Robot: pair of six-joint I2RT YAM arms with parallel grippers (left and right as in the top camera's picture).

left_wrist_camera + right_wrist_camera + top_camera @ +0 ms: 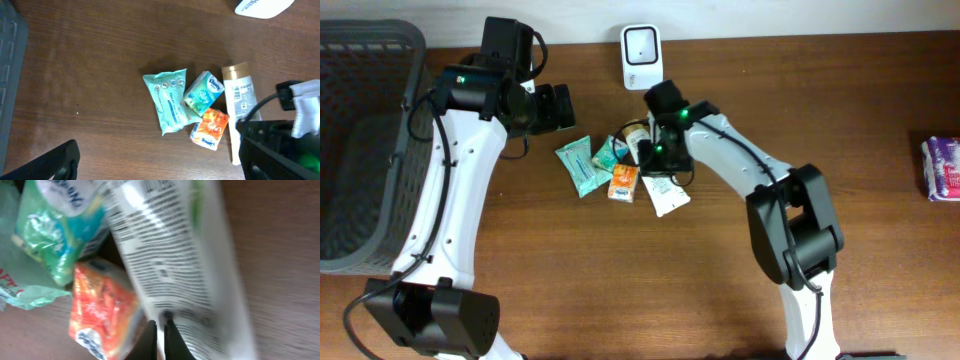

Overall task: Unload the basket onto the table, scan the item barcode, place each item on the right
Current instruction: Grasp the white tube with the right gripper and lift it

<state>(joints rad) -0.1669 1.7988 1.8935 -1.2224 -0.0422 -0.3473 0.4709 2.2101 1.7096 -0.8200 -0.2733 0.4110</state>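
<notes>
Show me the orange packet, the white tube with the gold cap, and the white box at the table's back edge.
orange packet (210,129), left wrist view, middle of its front
white tube (241,97), left wrist view, printed label below the cap
white box (641,48), overhead view, its top face

1 wipes pack (576,163), 1 green tissue pack (607,152), 1 orange tissue pack (623,183), 1 tube (240,95). 1 scanner (642,55), 1 basket (380,45), 1 purple pack (942,168)
</notes>
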